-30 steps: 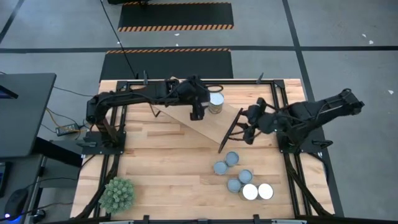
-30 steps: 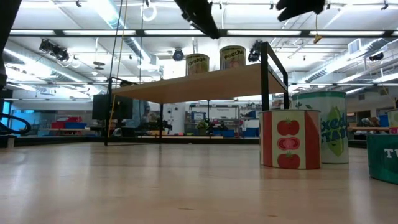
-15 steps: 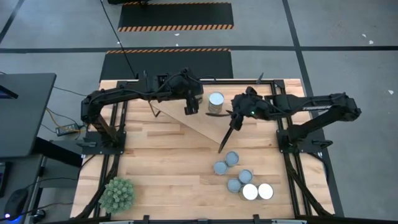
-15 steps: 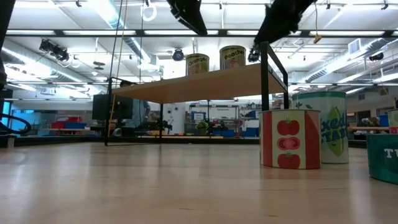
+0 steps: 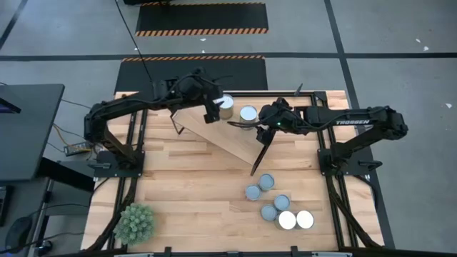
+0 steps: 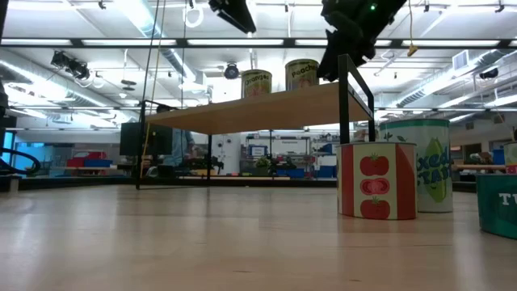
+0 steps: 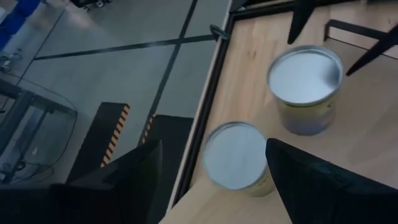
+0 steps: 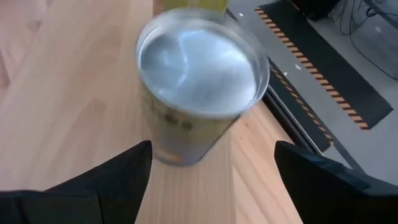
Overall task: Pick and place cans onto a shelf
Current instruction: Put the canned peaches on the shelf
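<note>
Two cans [image 5: 226, 104] [image 5: 248, 113] are standing upright on the shelf [image 5: 232, 135], which is running diagonally across the table [image 5: 186, 193]. The left gripper [image 5: 211, 113] and right gripper [image 5: 260, 123] are hovering beside them, jaws spread, holding nothing. Six more cans [image 5: 277, 206] are sitting upright on the table (the low view is showing some of their labels).

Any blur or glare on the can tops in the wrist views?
Right wrist view: the can is smeared by motion blur, with soft sheen streaks on its silver top. Left wrist view: both cans are slightly soft, tops flat white, no hard glare.
</note>
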